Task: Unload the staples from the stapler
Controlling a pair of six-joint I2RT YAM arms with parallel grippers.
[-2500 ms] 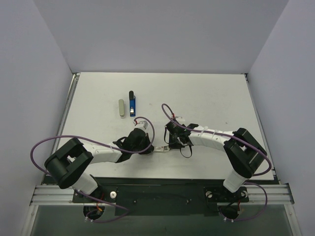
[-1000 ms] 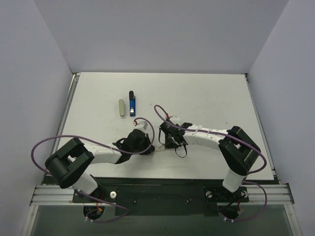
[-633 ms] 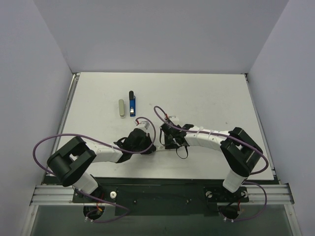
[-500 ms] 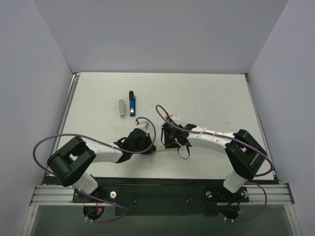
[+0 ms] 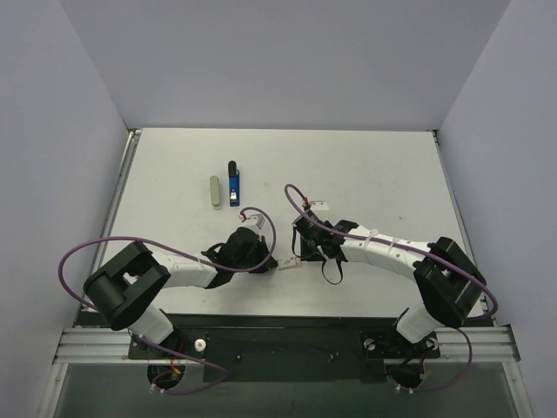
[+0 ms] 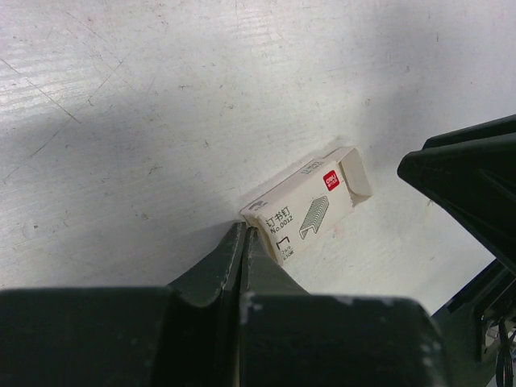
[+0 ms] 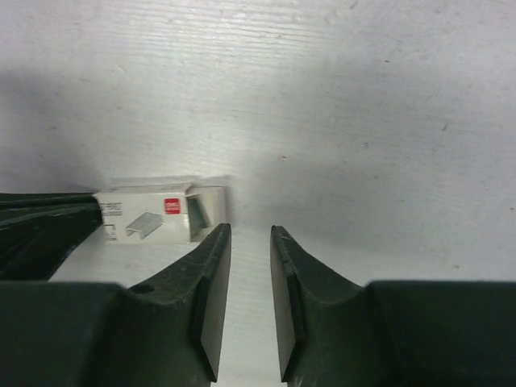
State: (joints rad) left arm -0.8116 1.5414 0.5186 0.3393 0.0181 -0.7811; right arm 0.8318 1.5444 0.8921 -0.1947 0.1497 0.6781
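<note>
The blue and black stapler lies at the back left of the table, far from both grippers. A small white staple box lies between the grippers. It also shows in the left wrist view and in the right wrist view. My left gripper is shut, with its tips against the box's near corner. My right gripper is open by a narrow gap, empty, just right of the box's open end. No loose staples show.
A short grey-beige bar lies just left of the stapler. Grey walls close in the table on three sides. The arm bases and a black rail run along the near edge.
My right gripper closed in on the box, then drew back to the right, uncovering more of it. The left gripper, stapler and bar have stayed in place.
</note>
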